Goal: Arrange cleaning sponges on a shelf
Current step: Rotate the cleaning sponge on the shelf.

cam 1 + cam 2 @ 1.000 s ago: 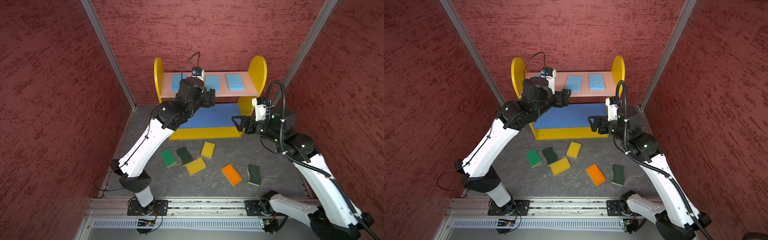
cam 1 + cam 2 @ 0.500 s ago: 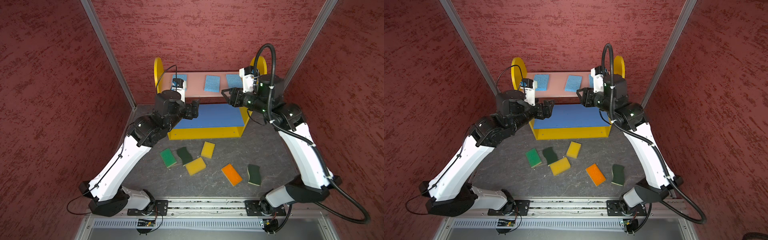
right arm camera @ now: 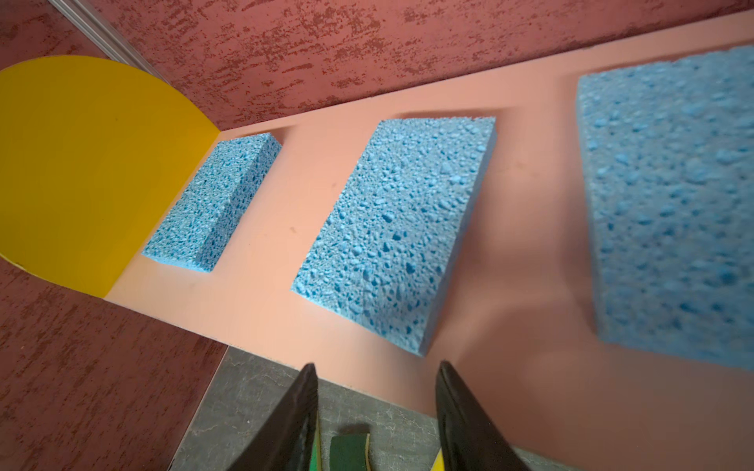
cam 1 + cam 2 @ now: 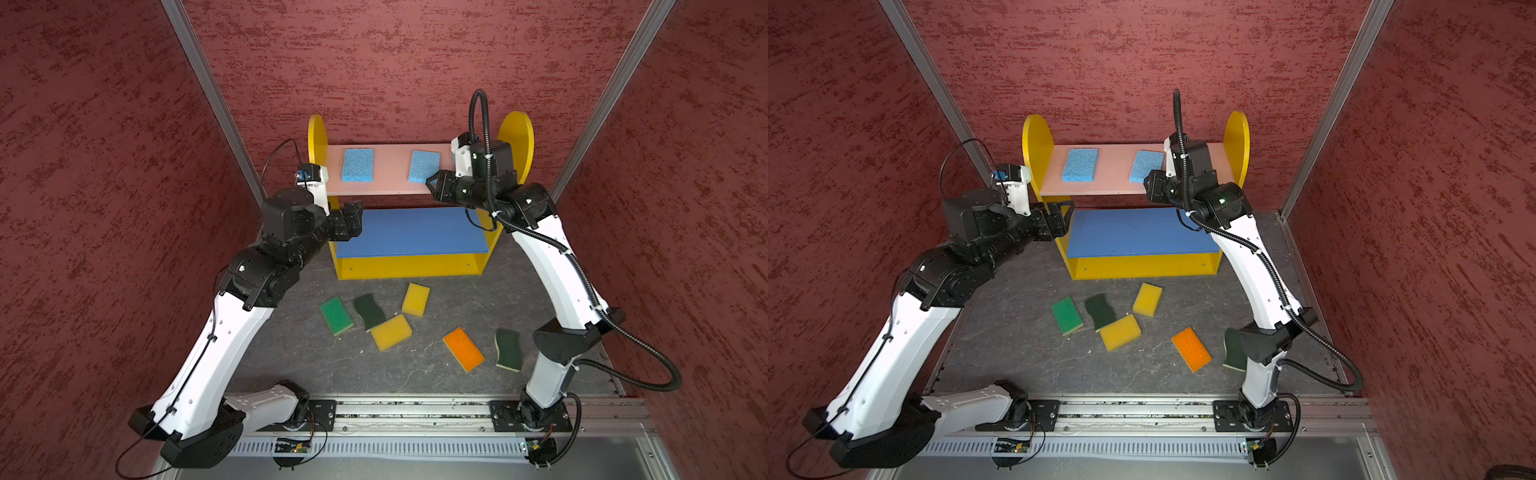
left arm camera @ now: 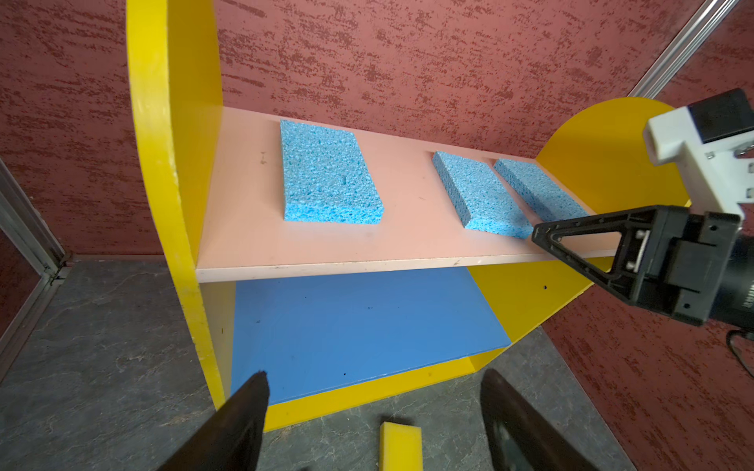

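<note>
The shelf [image 4: 415,189] stands at the back, with three light blue sponges [image 5: 326,171] [image 5: 477,193] [image 5: 538,189] flat on its pink top board. In both top views my right arm hides the rightmost one. My right gripper [image 4: 432,183] [image 3: 377,365] hovers at that board's front edge by the middle blue sponge [image 3: 391,232], open partway and empty. My left gripper [image 4: 353,216] [image 5: 375,375] hangs wide open and empty by the shelf's left panel, level with the pink top board. Several more sponges lie on the floor.
On the grey floor before the shelf lie a bright green sponge [image 4: 336,315], a dark green one [image 4: 369,311], two yellow ones [image 4: 415,299] [image 4: 390,331], an orange one [image 4: 463,348] and another dark green one [image 4: 508,349]. Red walls close in on three sides.
My left gripper has drawn back leftward and down from above the top board. My right gripper has risen from the shelf's lower right side to the top board's front edge, and its jaws have narrowed.
</note>
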Controlling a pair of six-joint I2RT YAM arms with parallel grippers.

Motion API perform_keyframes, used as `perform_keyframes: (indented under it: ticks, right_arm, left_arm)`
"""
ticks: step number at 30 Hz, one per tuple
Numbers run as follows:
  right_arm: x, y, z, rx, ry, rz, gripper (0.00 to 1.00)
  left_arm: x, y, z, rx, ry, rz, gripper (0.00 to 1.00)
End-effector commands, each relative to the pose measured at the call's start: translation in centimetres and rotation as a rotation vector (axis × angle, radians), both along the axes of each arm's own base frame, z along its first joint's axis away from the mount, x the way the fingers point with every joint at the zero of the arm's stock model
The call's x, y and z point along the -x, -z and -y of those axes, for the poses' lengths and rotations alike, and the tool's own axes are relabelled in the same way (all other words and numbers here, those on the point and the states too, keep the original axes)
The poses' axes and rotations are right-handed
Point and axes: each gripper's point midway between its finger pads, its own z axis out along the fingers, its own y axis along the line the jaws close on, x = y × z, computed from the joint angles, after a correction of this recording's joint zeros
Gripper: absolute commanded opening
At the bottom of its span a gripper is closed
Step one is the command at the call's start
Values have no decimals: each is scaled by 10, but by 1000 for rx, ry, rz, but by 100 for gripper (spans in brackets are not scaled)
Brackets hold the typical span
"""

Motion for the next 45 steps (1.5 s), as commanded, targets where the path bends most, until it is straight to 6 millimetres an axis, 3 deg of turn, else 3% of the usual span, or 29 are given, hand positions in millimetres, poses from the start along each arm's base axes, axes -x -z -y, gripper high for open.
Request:
perform_keyframes:
  ticks: [1,15,22,29,40,45]
  right_arm:
    - [-6,-17,11,-14,74,55,49]
    - [-31,1,3,2,99,53,53]
    - [-36,-3,8,2,134,74,54]
    - [-43,-3,-2,-9,93,95,54]
    - [-58,25,0,65,100,57,51]
    - [-59,27,6,111,114,65,50]
  left_arm:
    - [-1,-4,1,20,26,17,81]
    - [-6,0,-12,53,-4,11,81]
    - [-5,-1,-16,66,-10,11,81]
    - [-6,1,-16,75,-8,4,81]
    - [-6,2,-15,91,-1,-6,80]
    - [-9,0,-13,97,6,-6,80]
